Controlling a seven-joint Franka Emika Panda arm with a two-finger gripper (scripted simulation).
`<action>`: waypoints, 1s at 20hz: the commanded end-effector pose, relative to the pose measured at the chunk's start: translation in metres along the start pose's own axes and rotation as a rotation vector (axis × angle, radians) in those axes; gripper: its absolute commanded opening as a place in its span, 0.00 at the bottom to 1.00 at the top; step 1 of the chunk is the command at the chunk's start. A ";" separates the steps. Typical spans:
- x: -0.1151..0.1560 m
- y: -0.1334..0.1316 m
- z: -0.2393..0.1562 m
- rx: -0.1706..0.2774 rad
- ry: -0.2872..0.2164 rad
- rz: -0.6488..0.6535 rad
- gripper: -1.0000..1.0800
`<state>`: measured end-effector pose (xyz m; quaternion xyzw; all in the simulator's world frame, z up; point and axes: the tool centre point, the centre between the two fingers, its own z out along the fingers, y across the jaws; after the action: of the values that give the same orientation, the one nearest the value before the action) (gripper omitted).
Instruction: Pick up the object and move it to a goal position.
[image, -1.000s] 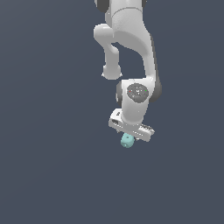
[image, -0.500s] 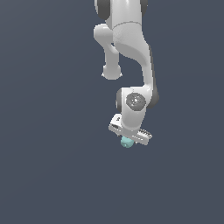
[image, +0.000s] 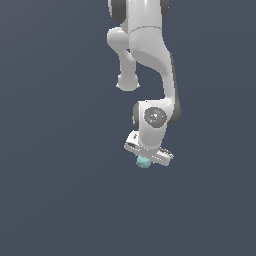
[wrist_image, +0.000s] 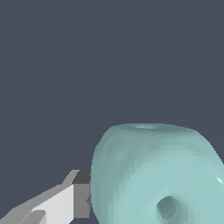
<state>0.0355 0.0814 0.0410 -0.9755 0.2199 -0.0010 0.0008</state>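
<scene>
Object (image: 143, 162), your pale teal lumpy blob, sits tucked right under the white gripper (image: 145, 161), low and a little to the exterior view's right of the middle of that view. Nothing you can see carries it but the hand; behind it is only flat, dark slate-blue background, with no edge or corner to place it by.

Going left to right in the exterior view, you first meet the rounded base of the arm (image: 150, 50) bulging to the left near the top, then the long white link running down to the wrist joint with its grey disc, and then the flat body of the hand, tilted so that its right end hangs lower.

In the wrist view, you see one white finger with a dark grey pad (wrist_image: 81, 194) pressed flush against the side of the object (wrist_image: 153, 175), which fills much of that picture and shows a dark dimple. The other finger is hidden from you, but the hand looks closed narrowly on the blob, gripping it.
</scene>
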 end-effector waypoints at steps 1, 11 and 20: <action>0.000 0.002 0.002 -0.002 -0.002 0.002 0.00; -0.006 0.008 -0.007 -0.002 -0.002 0.002 0.00; -0.027 0.034 -0.040 -0.002 -0.002 0.002 0.00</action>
<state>0.0028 0.0655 0.0737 -0.9754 0.2206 0.0005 0.0000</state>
